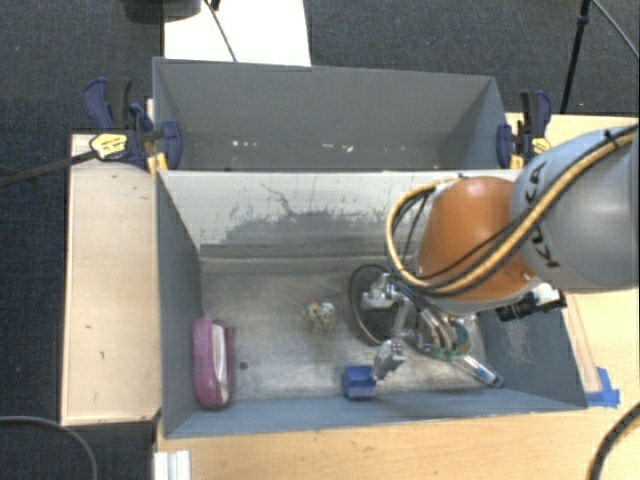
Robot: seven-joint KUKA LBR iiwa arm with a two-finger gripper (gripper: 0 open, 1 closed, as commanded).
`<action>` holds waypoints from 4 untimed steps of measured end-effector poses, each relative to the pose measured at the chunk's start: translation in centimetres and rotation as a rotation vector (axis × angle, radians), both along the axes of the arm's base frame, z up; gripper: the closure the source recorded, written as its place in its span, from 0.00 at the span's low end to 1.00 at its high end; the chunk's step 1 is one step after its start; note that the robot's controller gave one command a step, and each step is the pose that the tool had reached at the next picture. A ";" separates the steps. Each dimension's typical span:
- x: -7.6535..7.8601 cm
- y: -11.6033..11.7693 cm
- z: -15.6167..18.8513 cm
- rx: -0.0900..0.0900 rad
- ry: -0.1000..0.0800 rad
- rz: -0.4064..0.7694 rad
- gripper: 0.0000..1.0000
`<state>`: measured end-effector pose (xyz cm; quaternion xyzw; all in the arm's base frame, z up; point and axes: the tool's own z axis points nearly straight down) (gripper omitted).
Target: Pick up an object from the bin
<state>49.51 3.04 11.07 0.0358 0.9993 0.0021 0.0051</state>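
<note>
The hand (pixel 388 356), wide or narrow I cannot tell, is just beside a small blue block (pixel 358 381) at the bin's (pixel 178 308) front; it looks light and hard, best pinched on flat sides.

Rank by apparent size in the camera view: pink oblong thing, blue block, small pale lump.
1. pink oblong thing, clearly largest
2. blue block
3. pale lump, close to the block in size, so this order is unsure
</note>
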 end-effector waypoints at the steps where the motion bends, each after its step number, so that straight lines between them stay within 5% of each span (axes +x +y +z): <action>1: 0.2 0.0 -1.1 -0.001 -0.022 0.018 0.00; 2: 2.6 -9.5 -3.6 -0.005 0.004 0.090 0.00; 3: 9.2 -8.4 4.7 -0.002 0.003 -0.154 0.00; 4: 9.8 -10.6 -3.7 -0.004 0.001 -0.048 0.00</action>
